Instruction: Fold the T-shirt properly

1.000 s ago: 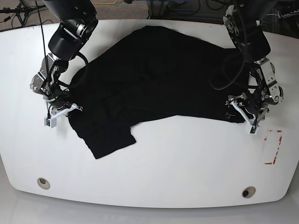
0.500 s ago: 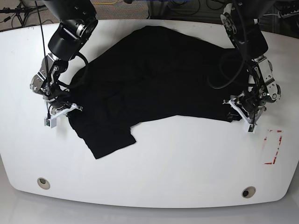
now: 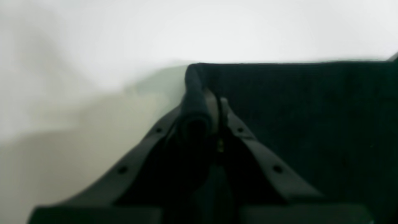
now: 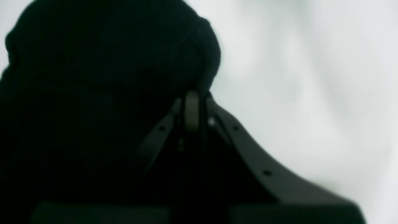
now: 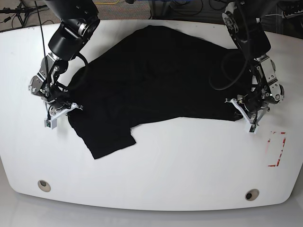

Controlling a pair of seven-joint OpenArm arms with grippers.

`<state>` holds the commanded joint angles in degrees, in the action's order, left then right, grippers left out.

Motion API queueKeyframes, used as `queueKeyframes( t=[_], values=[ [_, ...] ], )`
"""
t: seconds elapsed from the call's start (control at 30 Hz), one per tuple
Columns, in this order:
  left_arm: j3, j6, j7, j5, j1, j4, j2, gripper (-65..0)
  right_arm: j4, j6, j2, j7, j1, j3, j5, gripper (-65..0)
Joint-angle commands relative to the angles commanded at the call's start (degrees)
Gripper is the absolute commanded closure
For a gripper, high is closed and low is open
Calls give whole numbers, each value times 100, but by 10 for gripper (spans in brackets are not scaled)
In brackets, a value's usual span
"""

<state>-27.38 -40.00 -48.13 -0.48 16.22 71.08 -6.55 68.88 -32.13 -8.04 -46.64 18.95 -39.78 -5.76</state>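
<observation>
We are pinching the T-shirt (image 5: 151, 80), lying rumpled and print-down across the white table (image 5: 180, 165). Our left gripper (image 5: 247, 113) is clamped on one edge and our right gripper (image 5: 61, 109) on the opposite edge, presumably to stretch the cloth flat. We are reading no lettering; the print is hidden.

A lab: white table (image 5: 156, 165), cables (image 5: 189, 7) behind, two robot arms.
</observation>
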Motion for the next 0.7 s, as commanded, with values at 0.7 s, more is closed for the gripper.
queueKeyframes(
  t=[0.7],
  values=[
    [202, 0, -1415, 0, 1266, 1723, 123, 0, 1266, -9, -53, -668, 651, 457, -26, 0]
  ],
)
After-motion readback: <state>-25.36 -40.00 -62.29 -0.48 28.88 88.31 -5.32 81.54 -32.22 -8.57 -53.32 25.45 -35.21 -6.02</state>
